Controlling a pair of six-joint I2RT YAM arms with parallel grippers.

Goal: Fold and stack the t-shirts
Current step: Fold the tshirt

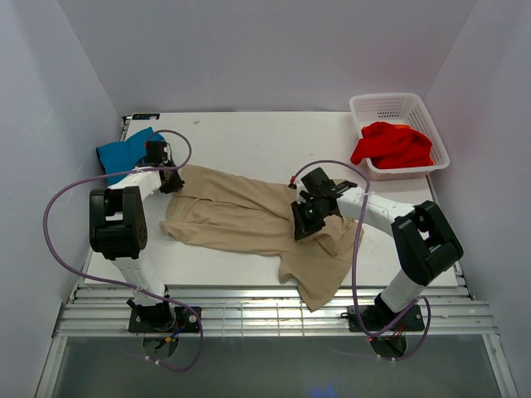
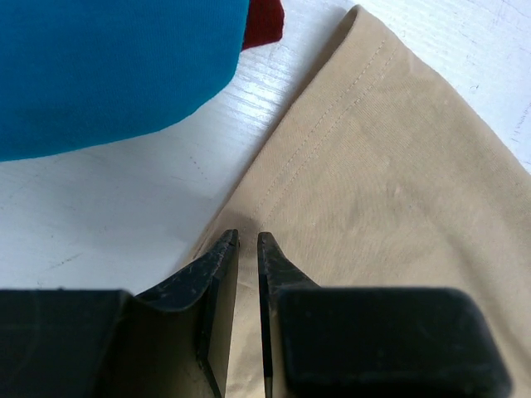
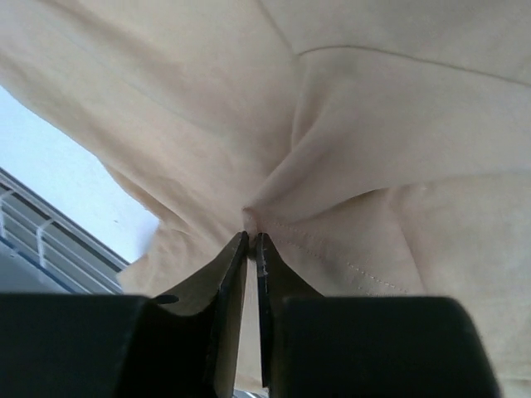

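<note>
Folding of the tan-beige t-shirt (image 1: 236, 217) was under way — left hand (image 2: 247, 239) was part open at its cloth and right hand (image 3: 251, 238) was letting go of it. Next move probably required moving the right hand clear of the cloth.

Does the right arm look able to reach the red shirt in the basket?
Not yet, probably: the right gripper is still letting go of the tan shirt. Otherwise the way to the red shirt in the basket looks free.

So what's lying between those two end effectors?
The tan t-shirt lies rumpled between the left end effector and the right end effector, neither pinching it. The top view shows the whole stretch.
</note>
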